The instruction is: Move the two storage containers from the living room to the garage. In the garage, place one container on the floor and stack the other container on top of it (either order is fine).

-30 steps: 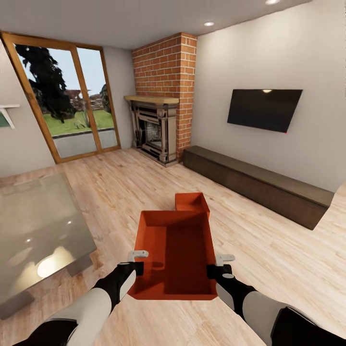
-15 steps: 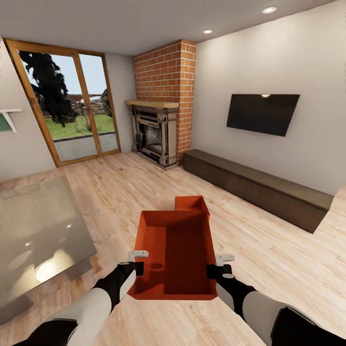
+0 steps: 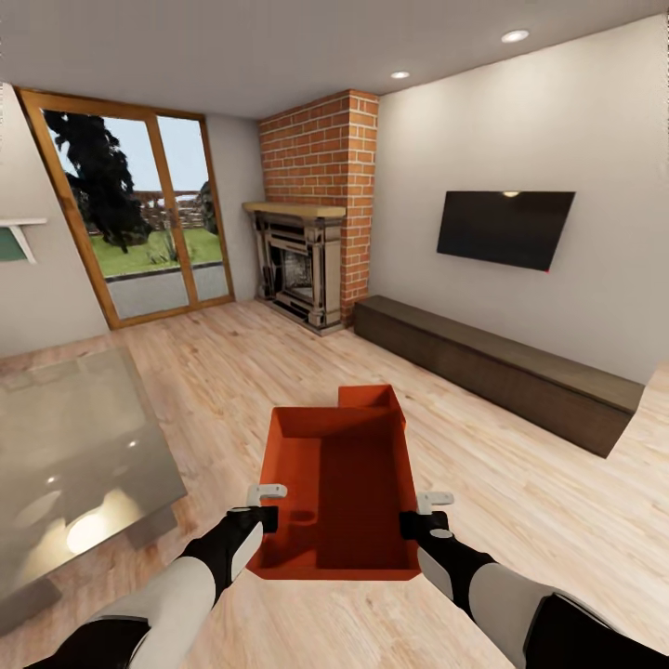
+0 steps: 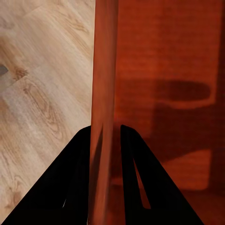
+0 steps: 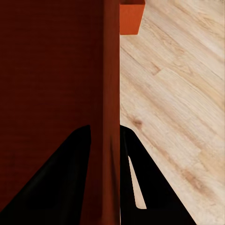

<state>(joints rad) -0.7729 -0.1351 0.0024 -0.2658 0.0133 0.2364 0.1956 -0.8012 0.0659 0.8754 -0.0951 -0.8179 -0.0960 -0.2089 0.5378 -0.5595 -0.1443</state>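
Storage container [image 3: 339, 492], thin-walled and probably light but flexible, hangs between both arms: left gripper [image 3: 265, 506] and right gripper [image 3: 420, 514] each pinch a side wall.

orange-red finely ribbed plastic bin [image 3: 339, 492], darker inside; second orange-red bin [image 3: 372, 398] behind; black gripper fingers [image 4: 133, 154]; pale wood plank floor [image 3: 520, 483]; red-brick fireplace [image 3: 321, 158]; black wall tv [image 3: 505, 228].
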